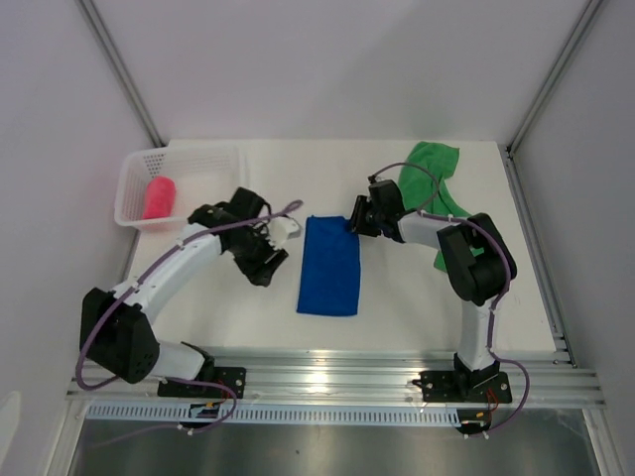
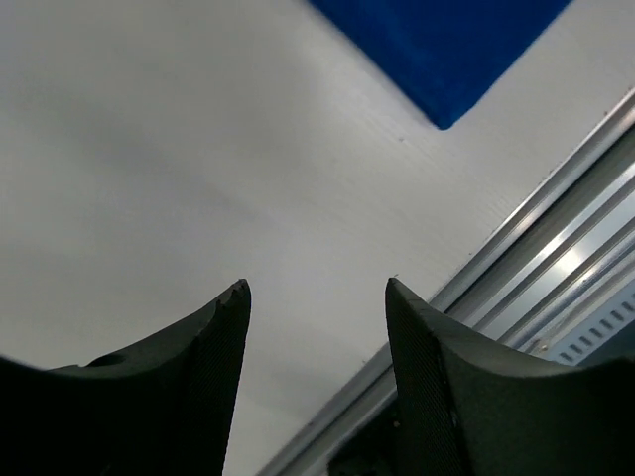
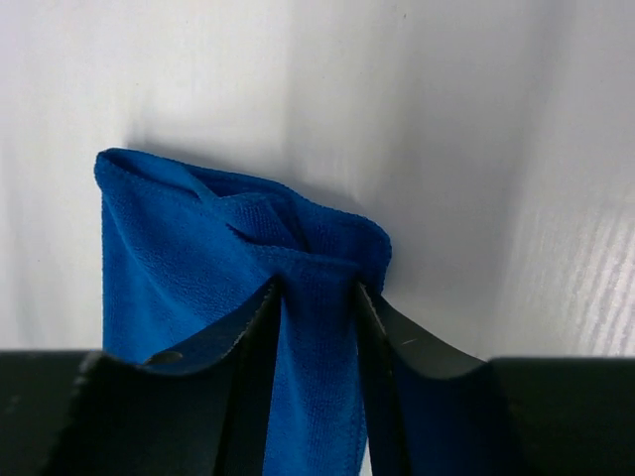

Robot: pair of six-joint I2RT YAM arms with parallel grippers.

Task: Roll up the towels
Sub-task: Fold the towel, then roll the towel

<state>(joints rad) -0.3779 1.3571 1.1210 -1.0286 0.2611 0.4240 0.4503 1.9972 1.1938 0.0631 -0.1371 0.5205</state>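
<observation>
White table (image 1: 417, 297). At far left, white basket (image 1: 193, 159). In the middle, blue towel (image 1: 330, 266) spread flat; at far right, green towel (image 1: 429, 174) crumpled; inside basket, pink towel (image 1: 159, 198) rolled. Right gripper (image 3: 316, 288) opening, letting go of blue towel's bunched far corner. Left gripper (image 2: 316, 288) parted, empty, above bare table.

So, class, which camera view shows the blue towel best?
The top external view: the whole blue towel lies there as a long flat strip. The right wrist view shows only one bunched end, between the right pincer's parting fingers; the left wrist view catches just a corner.
</observation>
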